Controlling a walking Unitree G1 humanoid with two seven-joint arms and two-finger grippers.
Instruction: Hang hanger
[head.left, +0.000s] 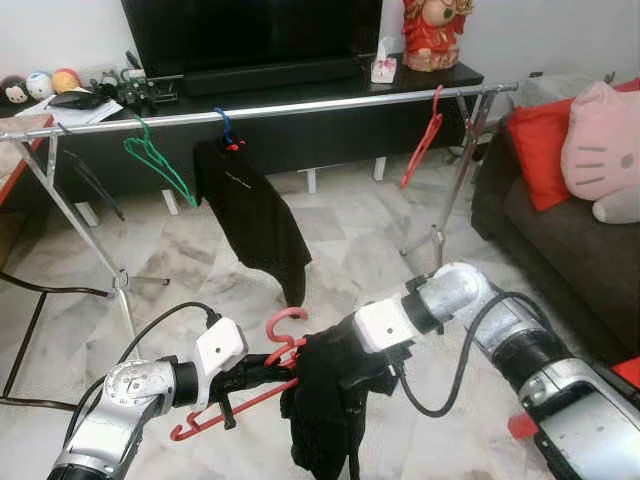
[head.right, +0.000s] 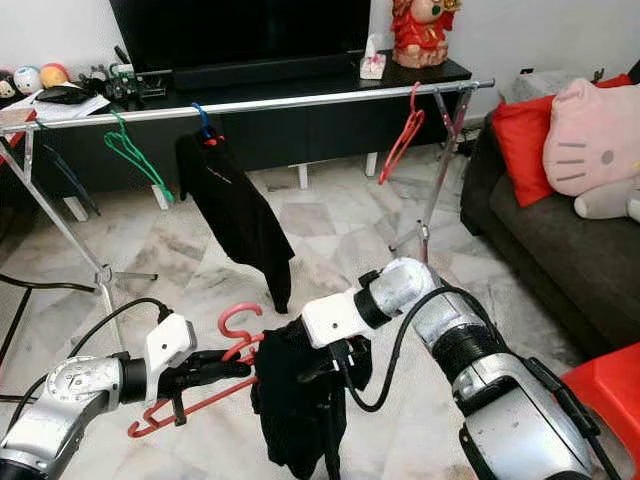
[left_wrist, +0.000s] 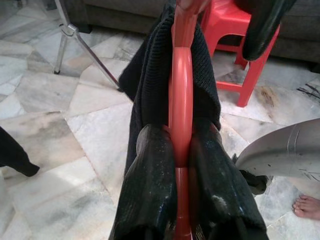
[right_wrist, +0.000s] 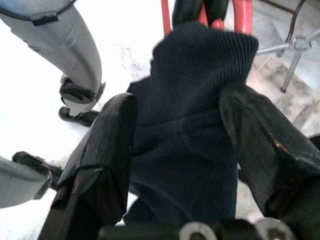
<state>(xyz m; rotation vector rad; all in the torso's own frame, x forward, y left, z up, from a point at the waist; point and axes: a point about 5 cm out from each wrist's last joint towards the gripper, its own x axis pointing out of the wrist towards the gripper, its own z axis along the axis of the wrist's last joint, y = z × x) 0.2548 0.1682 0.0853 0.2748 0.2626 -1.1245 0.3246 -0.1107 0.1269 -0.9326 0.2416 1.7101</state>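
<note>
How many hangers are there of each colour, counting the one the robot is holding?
Red hangers: 2, one held by the left gripper with a black garment on it, one bare on the rail
Green hangers: 1, bare on the rail
Blue hangers: 1, on the rail with a black top
Dark hangers: 1, bare on the rail
Total: 5

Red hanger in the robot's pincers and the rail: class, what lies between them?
In the left eye view, between the red hanger and rail hangs a black garment, above bare marble floor.

Red plastic hanger (head.left: 262, 375), tilted low above marble floor, dark knit garment (head.left: 325, 405) draped over one end.
</note>
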